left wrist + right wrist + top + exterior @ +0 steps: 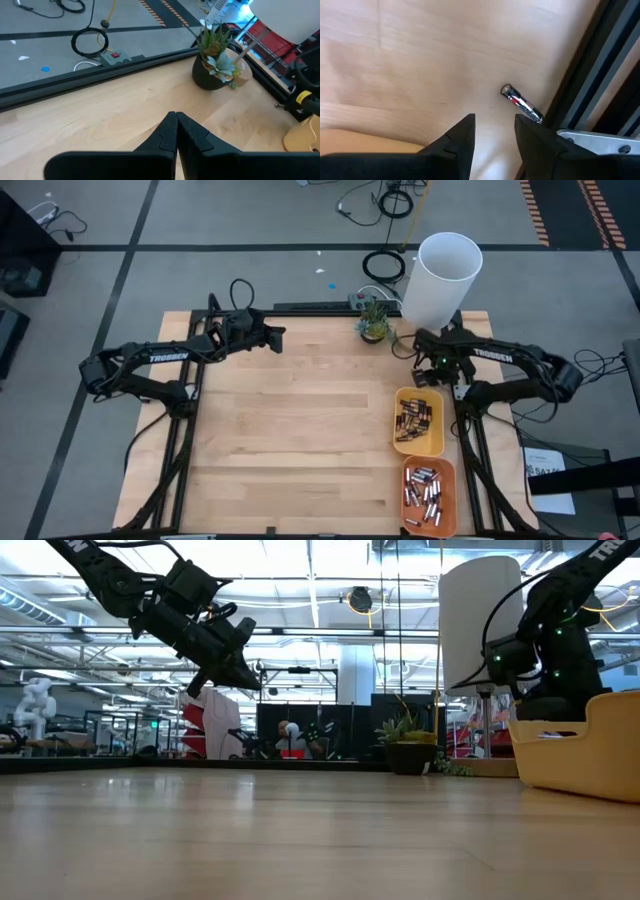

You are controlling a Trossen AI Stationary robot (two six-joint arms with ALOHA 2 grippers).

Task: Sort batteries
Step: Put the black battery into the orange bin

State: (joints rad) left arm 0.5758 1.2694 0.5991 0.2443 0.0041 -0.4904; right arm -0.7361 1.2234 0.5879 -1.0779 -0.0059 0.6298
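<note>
Jaws: right gripper [494, 131] parted and empty over one dark cylindrical battery [522, 103] lying loose on my pale wooden surface [290, 430], beside the black frame rail [592, 75], likely lining up a pick.
Left: left gripper [176, 120] closed, parked high.
Sorted: yellow plastic tray [437, 442], orange plastic tray [448, 472] hold the rest.

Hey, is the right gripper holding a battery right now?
No, the right gripper stands open above the wood, and the single battery lies loose on the table just beyond its fingertips.

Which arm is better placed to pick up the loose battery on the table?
Right: its open gripper hovers just above the battery, near the yellow tray. The left gripper is shut, far across the table.
</note>
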